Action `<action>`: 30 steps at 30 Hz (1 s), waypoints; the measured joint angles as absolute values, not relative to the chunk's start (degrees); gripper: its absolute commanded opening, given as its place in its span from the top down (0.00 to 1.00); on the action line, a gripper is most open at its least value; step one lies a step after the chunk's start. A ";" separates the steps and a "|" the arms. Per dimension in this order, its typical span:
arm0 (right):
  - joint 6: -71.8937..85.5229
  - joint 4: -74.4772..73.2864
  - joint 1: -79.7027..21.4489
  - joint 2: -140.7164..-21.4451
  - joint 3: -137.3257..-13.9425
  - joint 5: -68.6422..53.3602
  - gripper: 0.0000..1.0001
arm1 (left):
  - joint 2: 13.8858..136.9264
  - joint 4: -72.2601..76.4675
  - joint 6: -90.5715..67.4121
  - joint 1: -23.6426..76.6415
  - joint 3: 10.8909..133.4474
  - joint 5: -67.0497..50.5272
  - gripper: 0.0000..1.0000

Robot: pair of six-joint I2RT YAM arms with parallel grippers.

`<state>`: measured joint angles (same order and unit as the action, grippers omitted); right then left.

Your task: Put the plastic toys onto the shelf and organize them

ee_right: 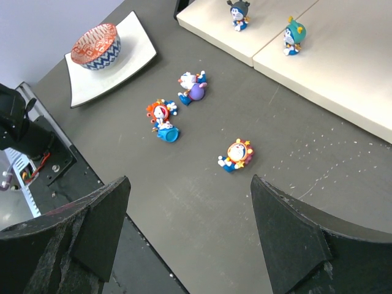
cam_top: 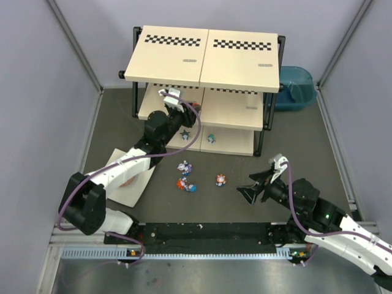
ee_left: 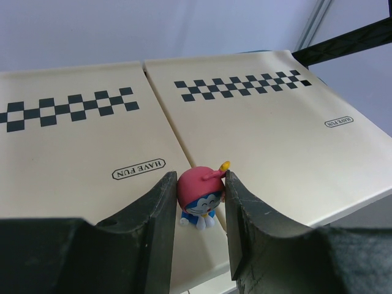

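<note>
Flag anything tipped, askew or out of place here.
Several toys lie tipped over on the table: the purple one, the orange one, the blue one and the yellow-pink one. The dark-capped toy and teal toy on the shelf stand upright.

This looks like a robotics lab cell. A dark desk is boxed in by plain pale panels on metal posts. A left arm and a right arm are bolted to a rail at the near edge, trailing purple cables. A small shelf stands as a prop.
</note>
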<state>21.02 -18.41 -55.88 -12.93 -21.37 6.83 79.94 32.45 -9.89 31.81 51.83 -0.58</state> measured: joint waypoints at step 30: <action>21.02 -17.56 -55.88 -13.13 -20.18 6.85 0.18 | 78.87 30.41 -10.44 31.81 50.76 2.00 0.28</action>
